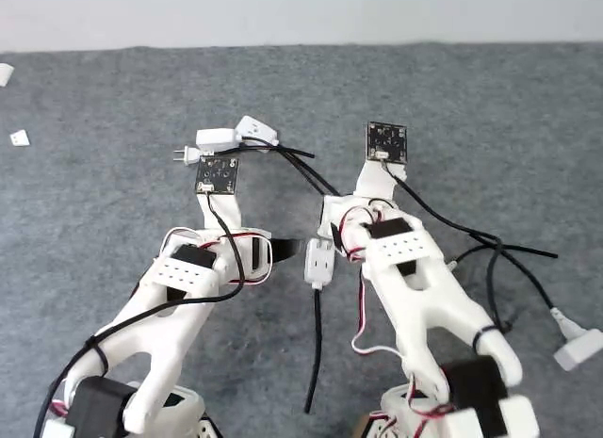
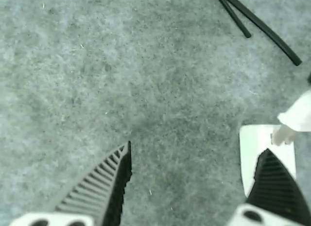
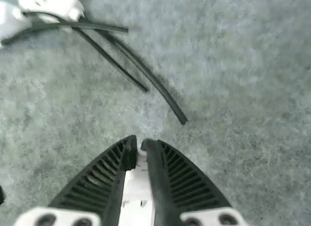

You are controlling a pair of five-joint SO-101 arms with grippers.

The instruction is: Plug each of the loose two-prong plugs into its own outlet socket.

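Plug (image 1: pixel 215 138) lies on carpet (image 1: pixel 94 221) (prongs bare); left jaws gape, right jaws are shut

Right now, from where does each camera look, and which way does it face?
High view: fixed above the table, looking down; the left arm and right arm reach in from the lower edge.
Left wrist view: on the left arm, facing down at the table; its own fingers stand wide apart.
Right wrist view: on the right arm, facing down; its own fingers stand close together.
Shared: black cables show in all three views.
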